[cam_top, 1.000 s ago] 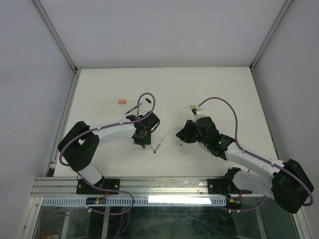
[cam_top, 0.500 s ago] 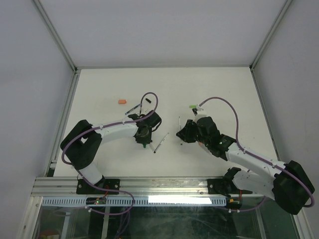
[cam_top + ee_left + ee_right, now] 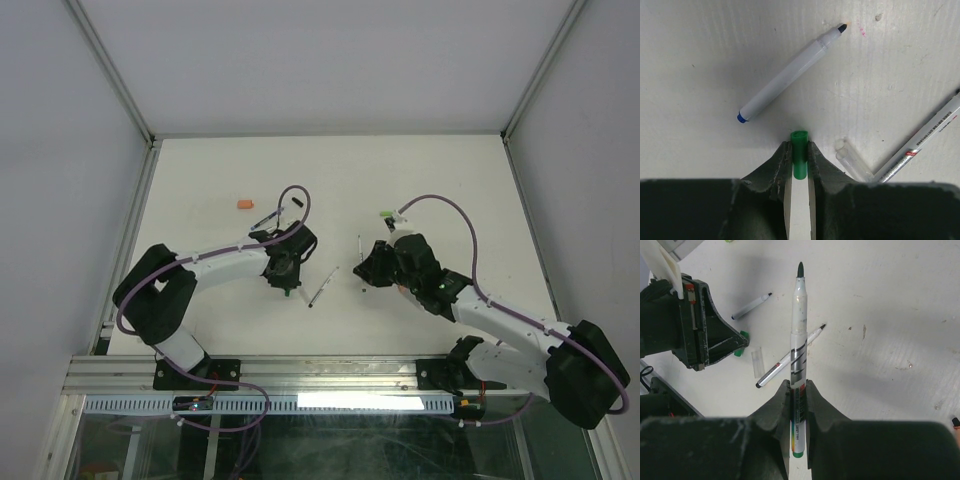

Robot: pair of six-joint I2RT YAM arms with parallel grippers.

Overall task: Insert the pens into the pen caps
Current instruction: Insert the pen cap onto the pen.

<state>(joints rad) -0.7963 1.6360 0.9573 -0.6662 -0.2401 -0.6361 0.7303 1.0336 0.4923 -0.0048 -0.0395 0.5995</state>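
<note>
Left jaws are pinched narrowly on a dark green cap (image 3: 799, 152), its end poking out low over the counter (image 3: 700, 40), left of centre. Right jaws grip a printed white pen (image 3: 799, 335) right of centre, dark tip pointing away. A blue-ended pen (image 3: 790, 75) lies just far of the held cap. Between the arms, a clear cap (image 3: 852, 164) lies just beside another printed pen (image 3: 925, 137). An orange cap (image 3: 242, 205) sits far left, and a light green cap (image 3: 385, 213) far of the right arm.

Left gripper closes on the green cap

Within the last second the left gripper (image 3: 799, 147) has narrowed its jaws until they pinch the green cap (image 3: 799, 165), and the left arm (image 3: 215, 265) has edged slightly toward the left edge of the table (image 3: 450, 180).
</note>
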